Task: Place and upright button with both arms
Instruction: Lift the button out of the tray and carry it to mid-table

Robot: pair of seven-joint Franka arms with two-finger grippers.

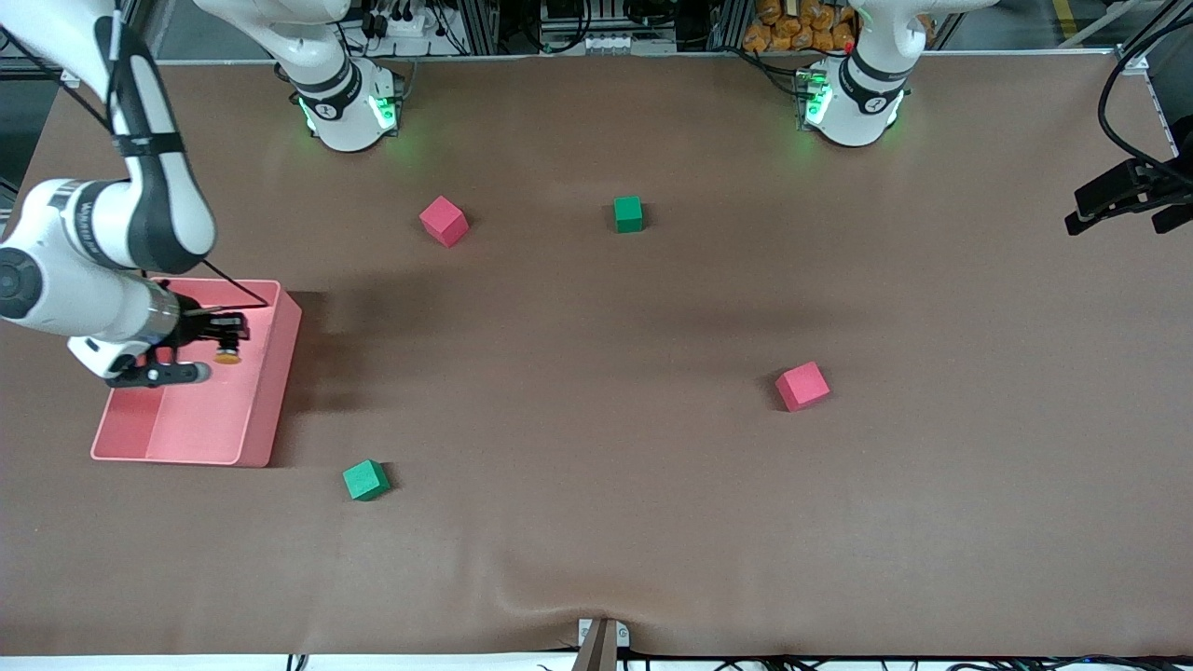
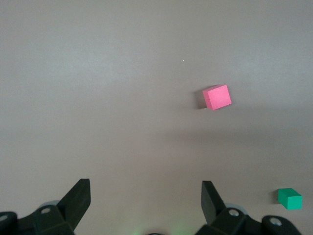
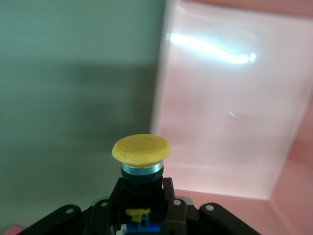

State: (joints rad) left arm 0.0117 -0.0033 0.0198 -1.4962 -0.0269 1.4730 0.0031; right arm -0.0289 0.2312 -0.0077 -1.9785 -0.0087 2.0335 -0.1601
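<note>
Fingers of the right gripper (image 1: 226, 343) clench the button (image 1: 227, 355), yellow cap outward, over the pink bin (image 1: 266, 401) on the brown table (image 1: 596, 522). The left gripper (image 2: 145, 196) waits, jaws spread wide, over bare table.

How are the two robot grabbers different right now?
The right gripper is shut on the button, while the left gripper is open and holds nothing.
The right gripper hangs over the pink bin; the left gripper is over bare table, with a red cube and a green cube in its wrist view.
Both are black with two fingers.
</note>
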